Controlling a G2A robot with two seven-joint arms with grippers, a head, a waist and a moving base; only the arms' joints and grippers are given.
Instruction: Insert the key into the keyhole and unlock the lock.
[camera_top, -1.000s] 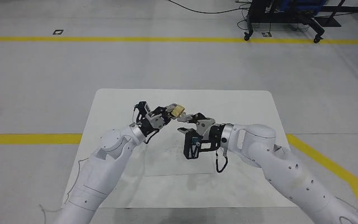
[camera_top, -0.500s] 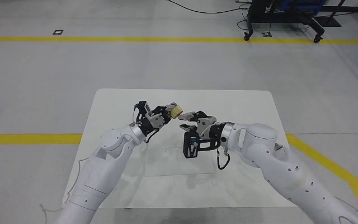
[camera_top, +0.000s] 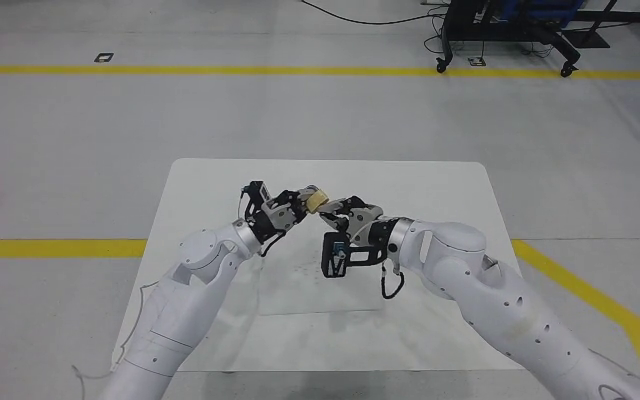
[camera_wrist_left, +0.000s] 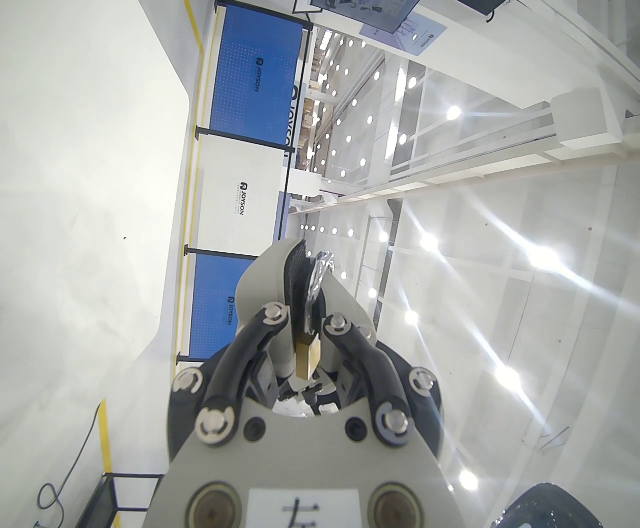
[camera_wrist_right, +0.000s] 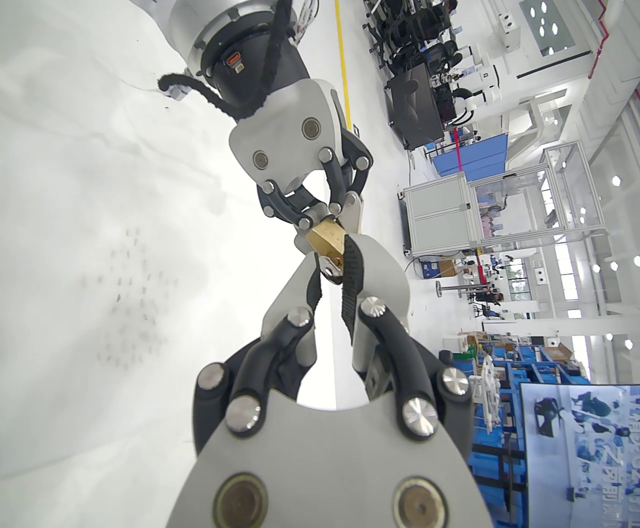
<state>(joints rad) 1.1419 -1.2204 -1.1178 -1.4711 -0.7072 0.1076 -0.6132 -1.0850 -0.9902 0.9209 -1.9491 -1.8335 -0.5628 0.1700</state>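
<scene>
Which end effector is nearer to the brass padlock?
Left. The left end effector grips the padlock; the right end effector, facing it, is closing on the key at its base.

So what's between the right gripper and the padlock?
The key, between the right gripper's closing fingers, its tip at the padlock the left gripper holds. The right wrist view shows it.

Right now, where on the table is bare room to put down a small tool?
Crowded: the centre, where the left gripper holds the lock and the right gripper is closing on the key at it. Free: the strip of table between them and its far edge, and the near middle between the left arm and the right arm.
</scene>
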